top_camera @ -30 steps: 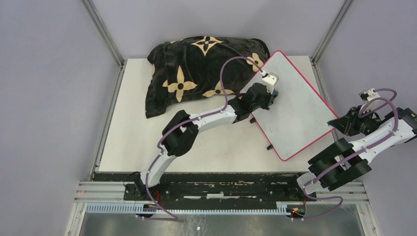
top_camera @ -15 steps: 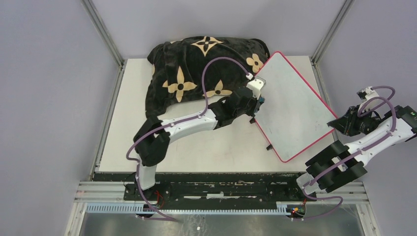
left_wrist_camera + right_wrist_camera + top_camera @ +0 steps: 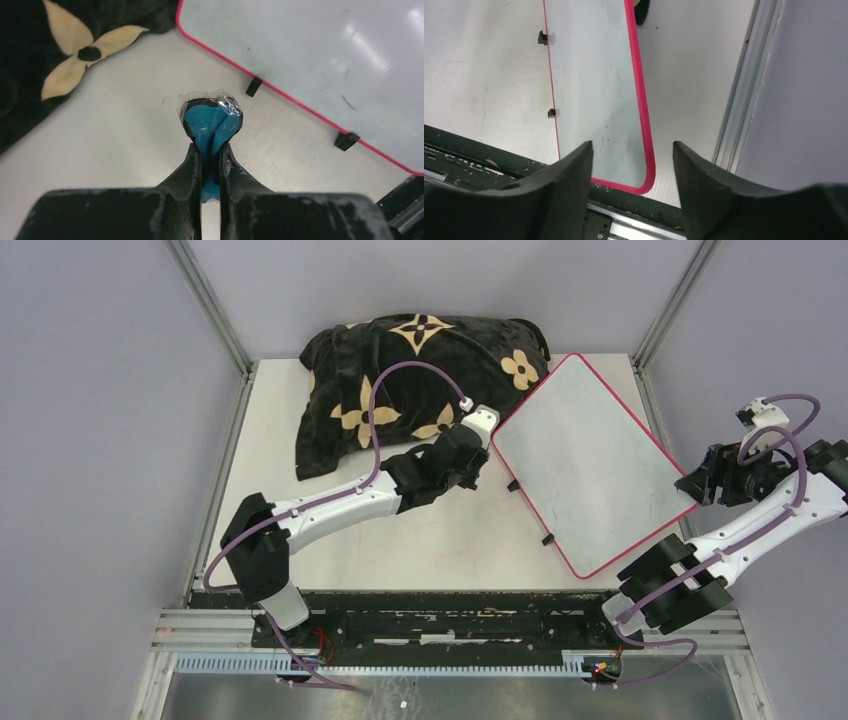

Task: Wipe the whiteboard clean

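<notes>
The whiteboard [image 3: 590, 465] lies askew on the right of the table [image 3: 440, 540], its right side raised, its far corner by the pillow [image 3: 400, 370]. The left gripper [image 3: 210, 150], just off the board's left edge, pinches a blue wad [image 3: 212, 122]. The right gripper [image 3: 631, 152] gapes empty above the near right corner.

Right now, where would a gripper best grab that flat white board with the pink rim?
Likely the right corner of the white pink-rimmed whiteboard, from the right: only its thin edge can be pinched, and the open right gripper faces that corner.
</notes>
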